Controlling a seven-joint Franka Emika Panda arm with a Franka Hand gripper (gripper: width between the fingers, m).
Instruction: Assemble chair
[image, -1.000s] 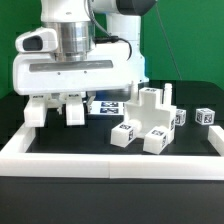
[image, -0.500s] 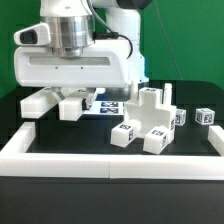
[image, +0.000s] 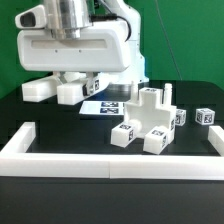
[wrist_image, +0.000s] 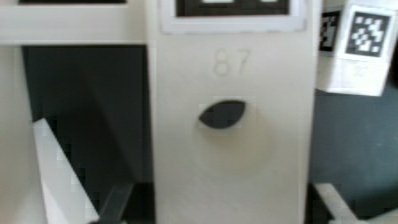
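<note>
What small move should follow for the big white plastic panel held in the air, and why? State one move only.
Probably carry the wide flat white plastic panel sideways toward the exterior view's right while raising it higher. It hangs clear of the black table, its two short white posts off the surface, while the cluster of white blocky tagged parts stands to that side, lower.

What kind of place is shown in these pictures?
Probably a robotics test bench, not a home: a black table fenced by a low white border wall, a plain green backdrop, and tagged white chair parts, one large panel in the air.
</note>
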